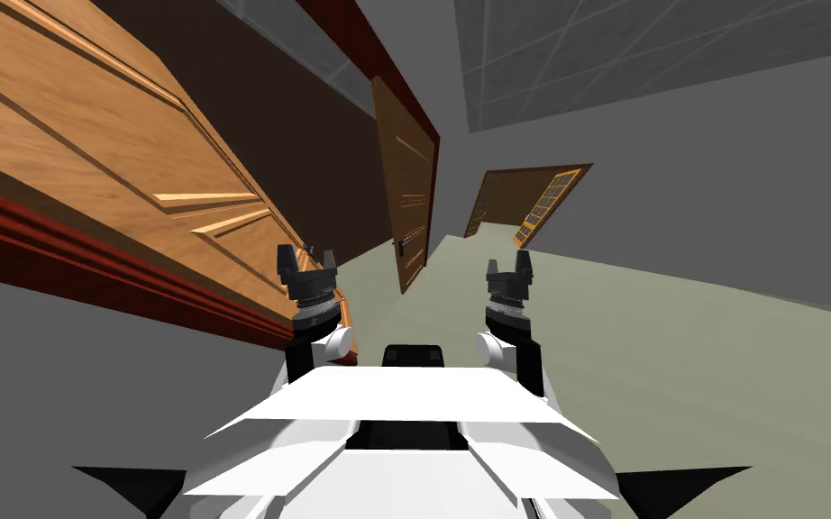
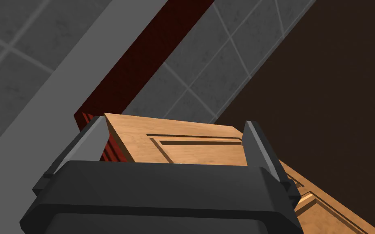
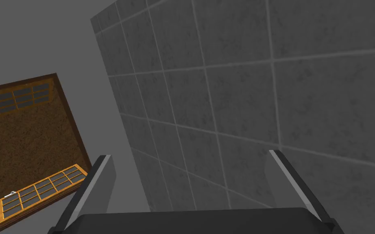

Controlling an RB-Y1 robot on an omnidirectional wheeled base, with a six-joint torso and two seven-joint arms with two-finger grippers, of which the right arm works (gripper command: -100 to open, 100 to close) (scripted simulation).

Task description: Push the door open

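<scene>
Beside the wooden door [image 2: 199, 152], left claw [image 2: 174, 126] gapes, empty.

Both my forearms reach forward side by side, wrists straight. My left gripper [image 1: 307, 259] points ahead and slightly upward, its two fingers [image 2: 86, 142] standing wide apart with nothing held between them. My right gripper [image 1: 507, 267] sits level with it, well apart, its fingers [image 3: 101, 178] likewise spread and empty.

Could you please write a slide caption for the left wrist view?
Open left gripper close to a light wooden panelled door, with a dark red frame beside it.
</scene>
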